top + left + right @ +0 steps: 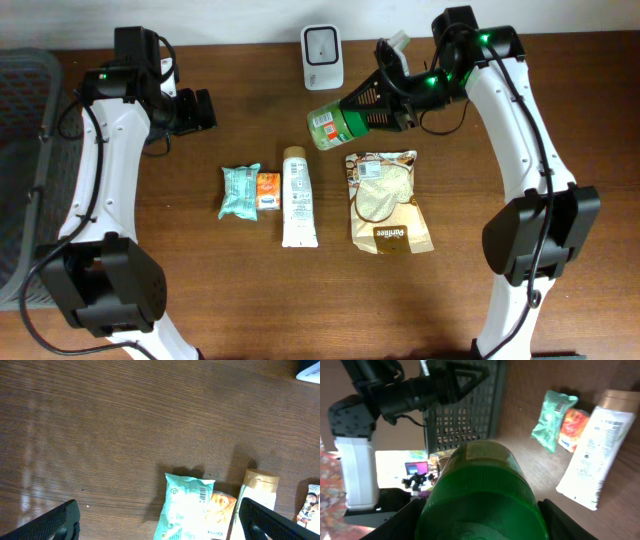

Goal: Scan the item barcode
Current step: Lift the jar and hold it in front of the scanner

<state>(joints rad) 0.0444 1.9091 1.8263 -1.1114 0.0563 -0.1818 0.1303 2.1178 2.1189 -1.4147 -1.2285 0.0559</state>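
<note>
A: Where is the green bottle (338, 123) seen?

B: It is held on its side by the right gripper (385, 105), near the white scanner (322, 57) that is stood at the back of the counter (200, 290). A white label is seen at the end turned away from the gripper.

A: How are the jaws set?

B: On the right, the jaws are clamped around the bottle's near end, which is seen filling the right wrist view. On the left gripper (203, 110), the jaws are spread wide and nothing is held. That gripper is hung over bare wood, well apart from the bottle.

A: What else is laid out?

B: A teal packet (240, 191), an orange packet (268, 190) touching it, a white tube (297, 197) just beside that and a snack bag (388, 200) are laid in a row. A dark basket (25, 150) is seen at the left edge.
</note>
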